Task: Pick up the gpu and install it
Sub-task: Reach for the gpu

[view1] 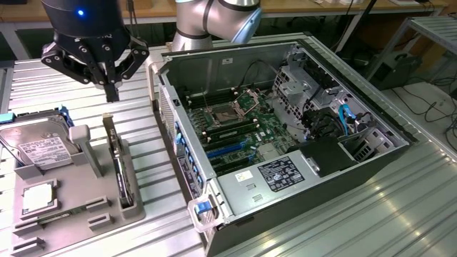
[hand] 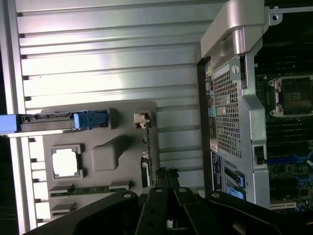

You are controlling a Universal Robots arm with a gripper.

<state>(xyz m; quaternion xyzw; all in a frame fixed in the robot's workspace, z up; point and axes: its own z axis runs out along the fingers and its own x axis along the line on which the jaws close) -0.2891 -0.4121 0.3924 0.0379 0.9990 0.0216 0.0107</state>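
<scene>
The gpu (view1: 119, 163) stands on edge in a slot of the grey holder tray (view1: 78, 214), with its silver end bracket at the far end. In the wrist view it appears as a thin edge (hand: 145, 149) along the tray's side. My gripper (view1: 112, 95) hangs high above the gpu, clear of it. Its fingers are shut together with nothing between them, and their tips (hand: 166, 172) are well above the card. The open computer case (view1: 286, 134) lies to the exterior view's right, with blue expansion slots (view1: 228, 152) on its motherboard.
A silver hard drive (view1: 36, 142) with a blue bracket and a square processor chip (view1: 39, 195) sit in the same tray. The case wall (view1: 171, 123) rises close beside the tray. The ribbed metal table (view1: 371, 214) stretches around. The arm's base (view1: 214, 21) stands behind the case.
</scene>
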